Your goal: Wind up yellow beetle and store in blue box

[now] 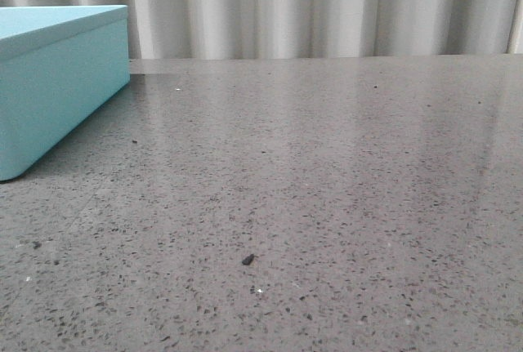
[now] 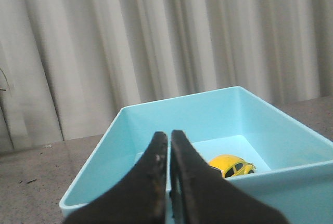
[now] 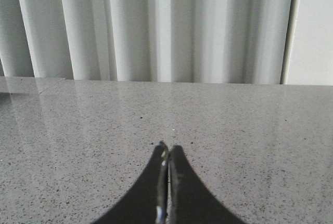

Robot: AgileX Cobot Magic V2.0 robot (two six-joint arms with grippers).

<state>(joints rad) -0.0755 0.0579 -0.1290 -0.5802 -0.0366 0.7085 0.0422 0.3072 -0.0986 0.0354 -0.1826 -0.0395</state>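
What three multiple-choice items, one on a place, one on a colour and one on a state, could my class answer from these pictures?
1. Where is the beetle?
A. On the table beside the box
B. Inside the box
C. In the left gripper

2. What colour is the beetle?
A. Red
B. Green
C. Yellow

3. How does the right gripper stand?
A. Shut and holding nothing
B. Wide open
C. Shut on the beetle

Answers:
1. B: the left wrist view shows the beetle on the box floor, within its walls.
2. C: its glossy body is yellow with dark windows.
3. A: the right wrist view shows the fingers pressed together over the table, with nothing between them.
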